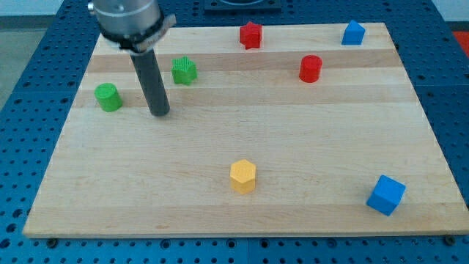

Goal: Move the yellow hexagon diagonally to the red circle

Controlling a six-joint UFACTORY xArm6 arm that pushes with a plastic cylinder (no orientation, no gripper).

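The yellow hexagon (242,176) lies on the wooden board near the view's bottom centre. The red circle (311,68), a short red cylinder, stands in the upper right part of the board, up and to the right of the hexagon. My tip (160,114) rests on the board at the upper left, far from both. It sits between a green cylinder (108,97) on its left and a green star-shaped block (184,70) up to its right, touching neither.
A red star block (250,34) lies at the top edge centre. A blue triangular block (353,33) sits at the top right. A blue cube (385,194) lies at the bottom right. The board (132,198) rests on a blue perforated table.
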